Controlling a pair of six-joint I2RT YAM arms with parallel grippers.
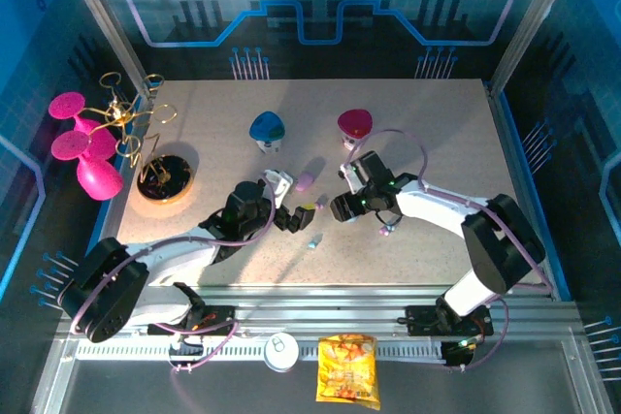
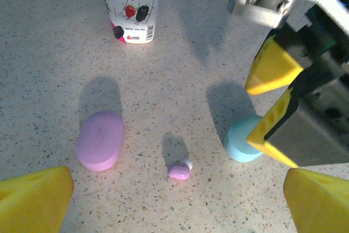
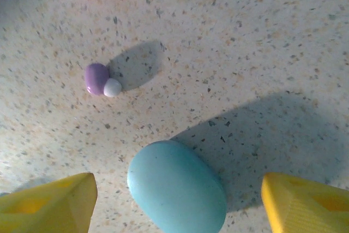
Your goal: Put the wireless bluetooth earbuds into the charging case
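The right gripper (image 3: 178, 196) hangs with jaws wide on either side of the light blue case (image 3: 177, 186), not touching it; the left gripper (image 2: 179, 197) is also wide and holds nothing. The lilac earbud (image 2: 180, 171) lies on the table (image 2: 218, 36) between this case and the lilac case (image 2: 100, 139). It looks very light, hard and smooth, so it may slip, and I would pinch it gently across its thicker body. Both cases lie a clear gap away from it, while the yogurt cup (image 2: 131, 4) stands well apart on the far side.

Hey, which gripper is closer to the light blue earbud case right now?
Right. The right gripper hangs directly over the light blue earbud case, jaws open either side. The left gripper sits farther back, the case ahead to its right.
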